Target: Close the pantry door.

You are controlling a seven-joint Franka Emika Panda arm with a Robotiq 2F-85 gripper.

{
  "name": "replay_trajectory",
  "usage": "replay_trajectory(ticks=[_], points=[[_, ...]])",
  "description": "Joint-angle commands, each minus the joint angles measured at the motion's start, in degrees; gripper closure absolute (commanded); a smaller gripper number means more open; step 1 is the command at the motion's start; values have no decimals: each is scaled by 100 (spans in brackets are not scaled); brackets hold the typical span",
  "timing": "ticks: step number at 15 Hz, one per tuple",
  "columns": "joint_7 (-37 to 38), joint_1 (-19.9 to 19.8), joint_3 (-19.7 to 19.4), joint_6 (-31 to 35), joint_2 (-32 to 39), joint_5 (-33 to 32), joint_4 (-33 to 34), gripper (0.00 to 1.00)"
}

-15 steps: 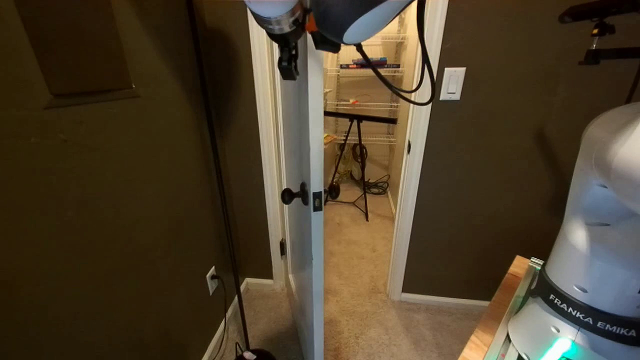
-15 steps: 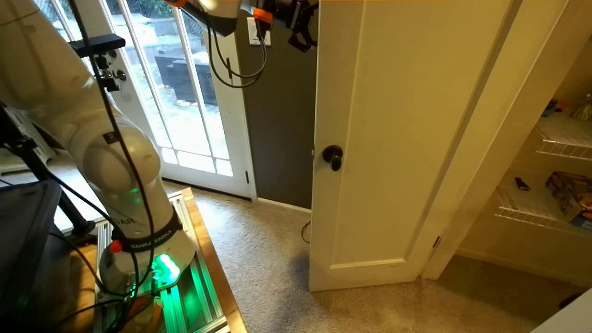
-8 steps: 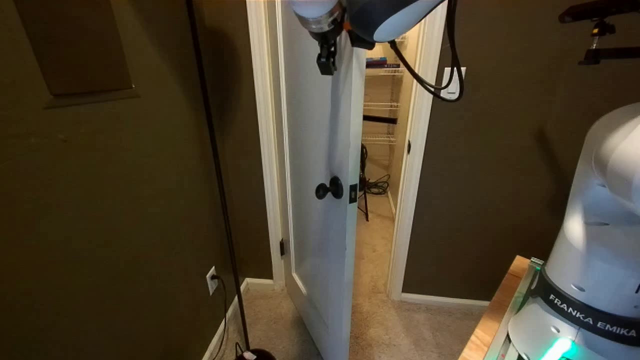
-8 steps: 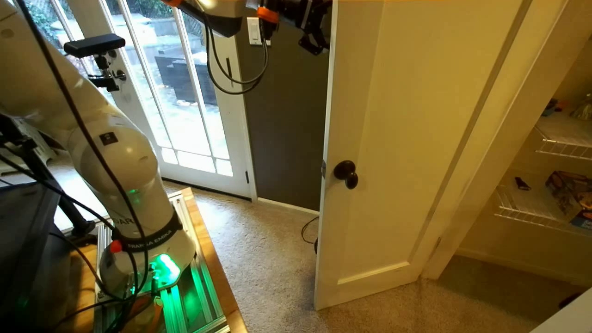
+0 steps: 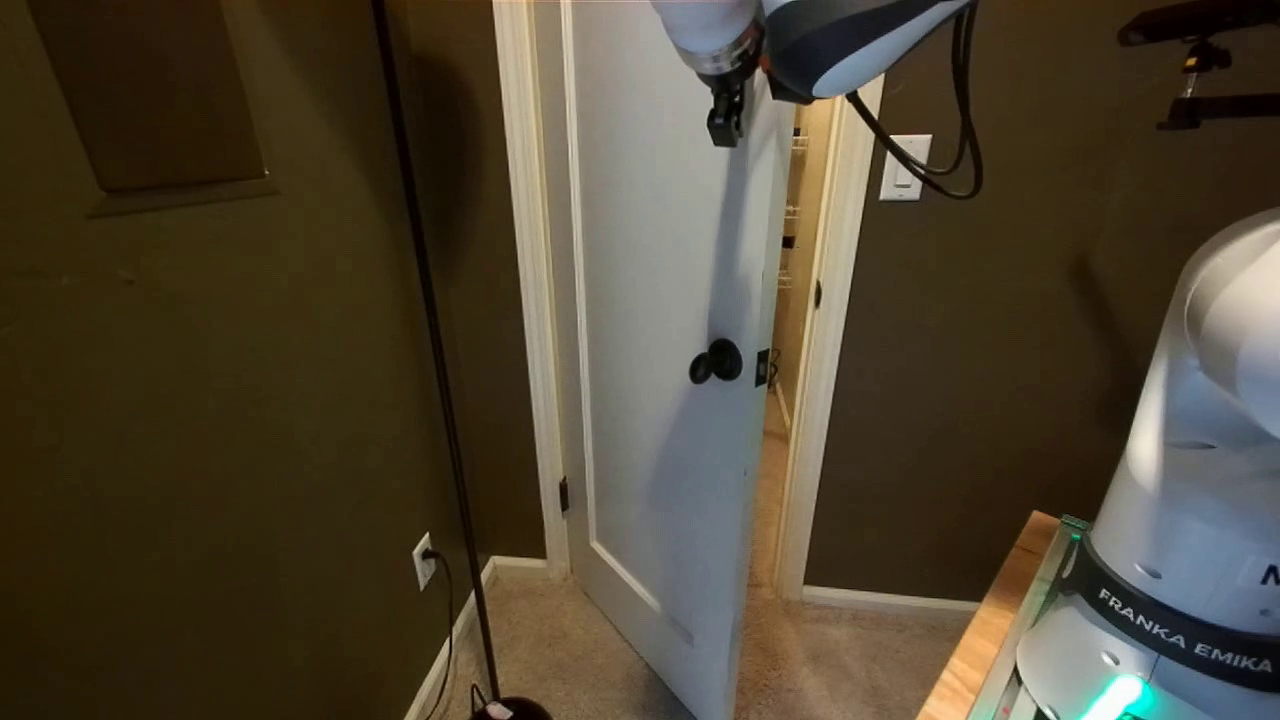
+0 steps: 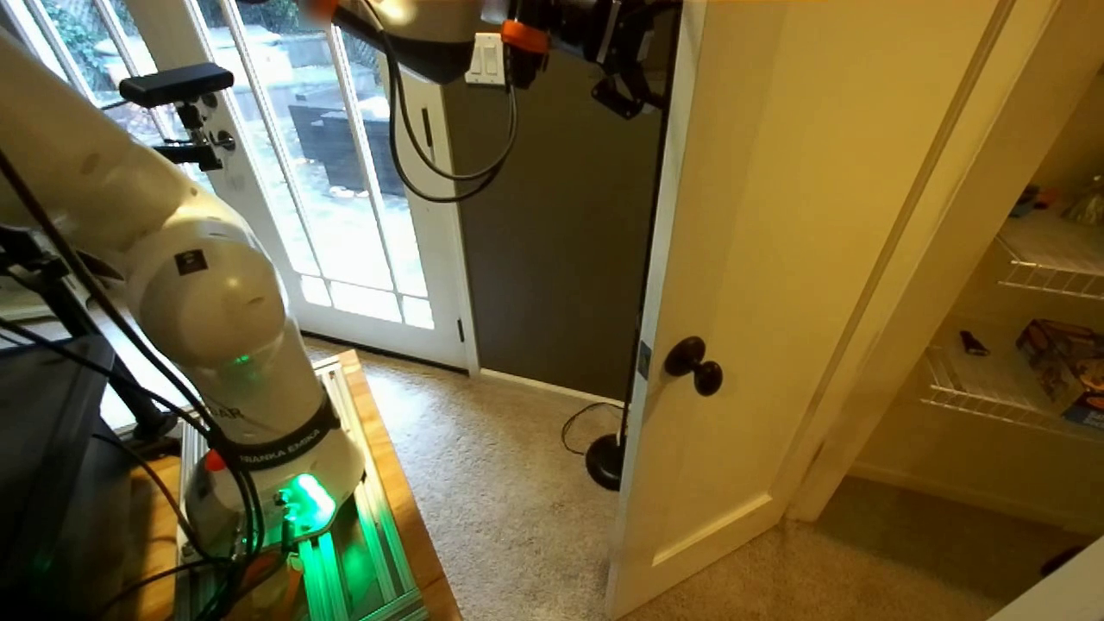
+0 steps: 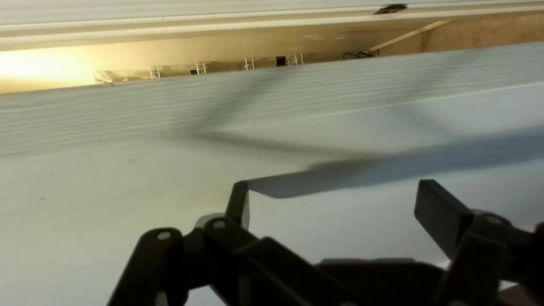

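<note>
Pantry door (image 5: pixel 655 280) ajar, hinged at one side of the door frame (image 5: pixel 815 450), free edge standing out from the frame's latch side. The gripper (image 7: pixel 335 199), jaws spread and holding nothing, is at the door's face, towards the frame's latch side; judged placed there to push with leverage, far from the hinged side. Contact cannot be confirmed. The door is white, smooth-faced, partly shadowed, with a dark round knob (image 5: pixel 716 361)

The arm (image 6: pixel 121 172) is mostly white with rounded joints (image 6: pixel 211 302), a black FRANKA EMIKA band (image 5: pixel 1172 632), glowing green light (image 5: pixel 1115 695), bright orange collar (image 6: pixel 524 36) and loopy black cables (image 5: pixel 960 70) — gripper (image 7: pixel 333 191) is kinda chunky, black with pale round screws (image 7: pixel 163 235).
</note>
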Motion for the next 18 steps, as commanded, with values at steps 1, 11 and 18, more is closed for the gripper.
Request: replay_trajectory(ticks=[1, 11, 18], points=[[111, -260, -279, 364, -298, -749, -416, 0], [101, -806, -1203, 1115, -255, -2826, -648, 0], [1229, -929, -1836, 1476, 31, -4573, -348, 0]])
